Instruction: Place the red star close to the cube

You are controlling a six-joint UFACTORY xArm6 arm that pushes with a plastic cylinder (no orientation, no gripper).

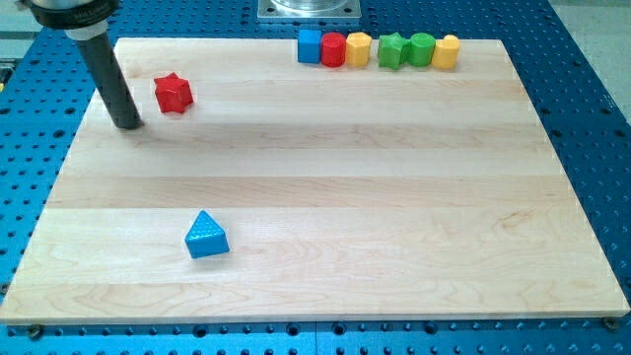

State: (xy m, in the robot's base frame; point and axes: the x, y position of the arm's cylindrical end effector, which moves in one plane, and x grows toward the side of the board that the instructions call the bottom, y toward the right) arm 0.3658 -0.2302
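The red star [173,93] lies near the view's top left of the wooden board. The blue cube [311,45] stands at the left end of a row of blocks along the view's top edge, well to the right of the star. My tip [128,125] rests on the board just left of and slightly below the red star, a small gap between them. The rod rises from it toward the view's top left corner.
Right of the blue cube in the row stand a red cylinder [334,48], a yellow block [358,47], a green star [393,50], a green cylinder [421,48] and a yellow block [447,51]. A blue triangle [206,236] lies at the lower left.
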